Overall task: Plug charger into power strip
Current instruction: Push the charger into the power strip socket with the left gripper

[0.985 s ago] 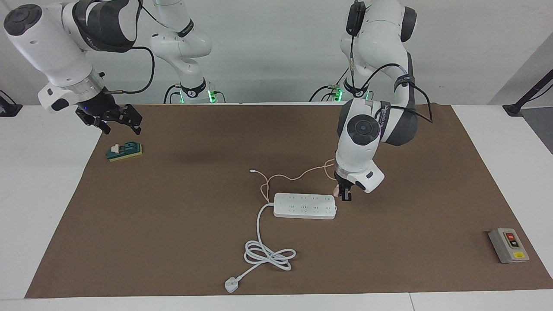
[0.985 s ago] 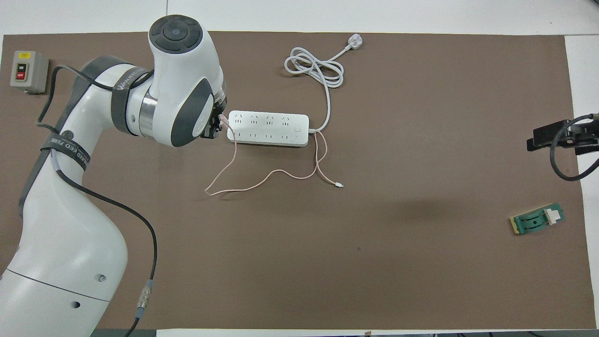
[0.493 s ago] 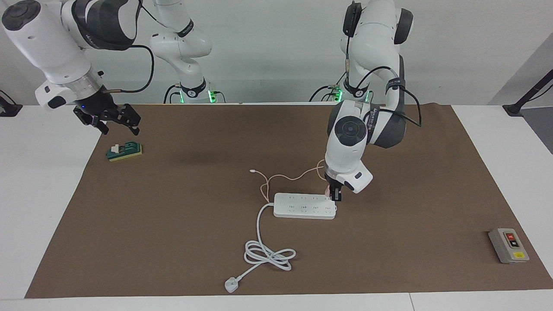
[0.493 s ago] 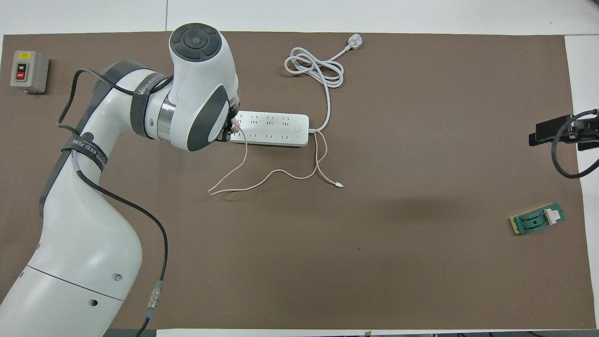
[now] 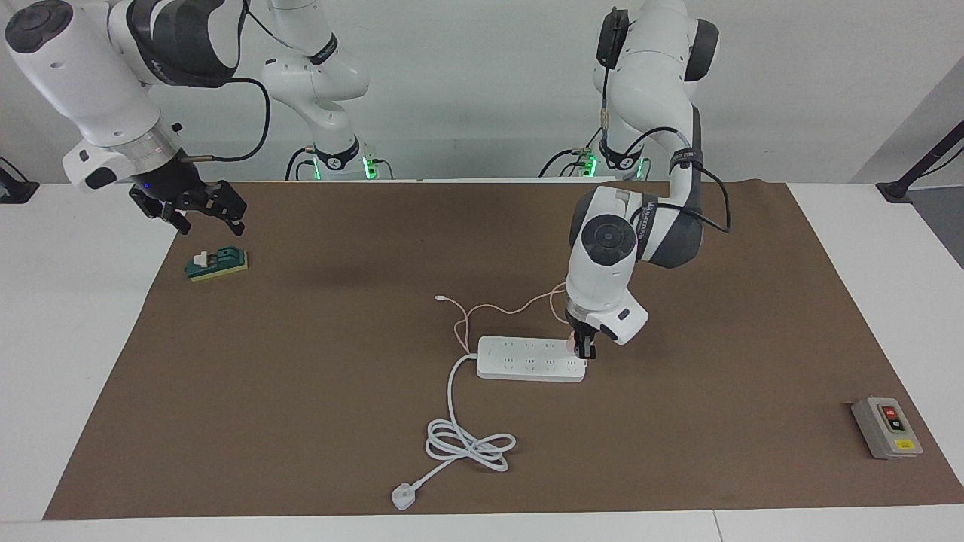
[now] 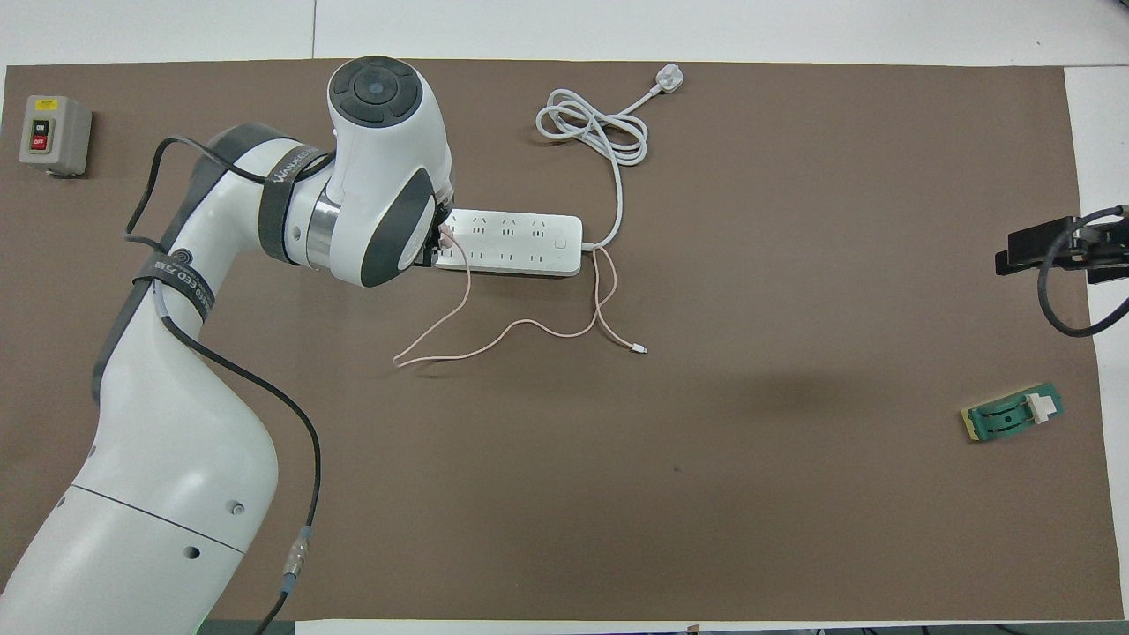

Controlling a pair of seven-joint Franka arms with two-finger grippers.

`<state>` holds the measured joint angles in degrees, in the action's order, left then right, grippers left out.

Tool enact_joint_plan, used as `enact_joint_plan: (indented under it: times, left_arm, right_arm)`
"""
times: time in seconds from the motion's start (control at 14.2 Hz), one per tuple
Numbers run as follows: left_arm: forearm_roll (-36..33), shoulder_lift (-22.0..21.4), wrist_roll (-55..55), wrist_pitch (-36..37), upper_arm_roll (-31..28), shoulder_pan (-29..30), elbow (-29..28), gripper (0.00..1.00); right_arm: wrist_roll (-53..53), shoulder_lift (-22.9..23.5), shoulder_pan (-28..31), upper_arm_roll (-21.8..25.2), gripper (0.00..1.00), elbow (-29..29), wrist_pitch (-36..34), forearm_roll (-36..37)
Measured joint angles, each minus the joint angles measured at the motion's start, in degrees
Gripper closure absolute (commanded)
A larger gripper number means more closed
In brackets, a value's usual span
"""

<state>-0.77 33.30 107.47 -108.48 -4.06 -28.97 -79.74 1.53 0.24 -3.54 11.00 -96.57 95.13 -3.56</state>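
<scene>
The charger (image 5: 574, 338) was held pinched in the left gripper (image 5: 584, 348), directly over the power strip (image 5: 527, 359) at its left-arm end. The strip's long axis was noted running across the table. The right gripper (image 5: 197, 212) waited well apart from the strip, fingers spread, nothing held.

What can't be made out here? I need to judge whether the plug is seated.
- Charger prongs: hidden by the left gripper in the facing view, by the wrist overhead.
- Whether it touches the power strip: blocked by the left gripper.
- Right gripper: overhead, cut off by the edge.
</scene>
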Motion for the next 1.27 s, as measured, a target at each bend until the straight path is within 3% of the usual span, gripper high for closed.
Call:
enact_joint_plan:
  times: [1.27]
  left_arm:
    - [-0.3, -0.16, 0.86, -1.21, 0.0, -0.72, -1.62, 1.0]
  right_arm:
    - [0.0, -0.03, -0.02, -0.04, 0.0, 0.0, -0.01, 0.0]
